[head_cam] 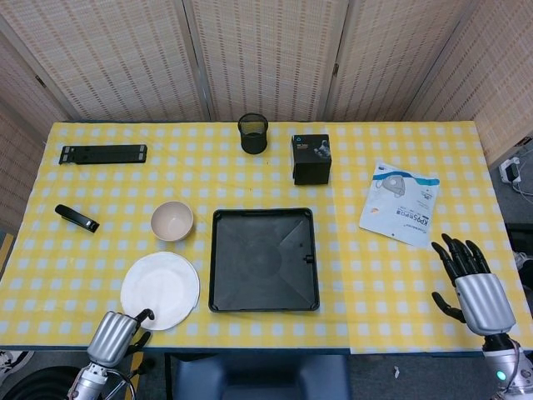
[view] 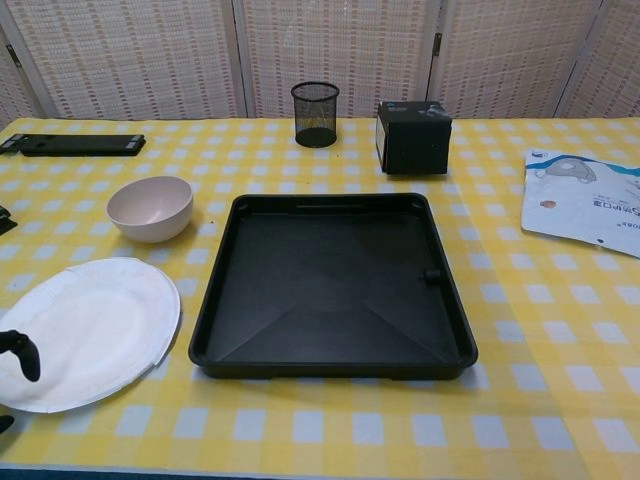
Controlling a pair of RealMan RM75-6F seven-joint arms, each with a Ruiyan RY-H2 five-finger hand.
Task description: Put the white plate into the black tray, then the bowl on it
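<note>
step: left hand (head_cam: 117, 335) reaches for plate (head_cam: 160, 290) near edge; get fingers under rim, lift level, clear tray (head_cam: 263, 260) wall
left hand: fingers apart, holding nothing
right hand (head_cam: 472, 287): spread, idle
plate: white, flat, on tabletop left of tray
bowl (head_cam: 171, 221): beige, behind plate

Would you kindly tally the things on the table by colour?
Black: 5 (square plastic tray, mesh pen cup, box, flat stand, stapler)
White: 2 (round plate, mask packet)
Beige: 1 (bowl)
Total: 8
</note>
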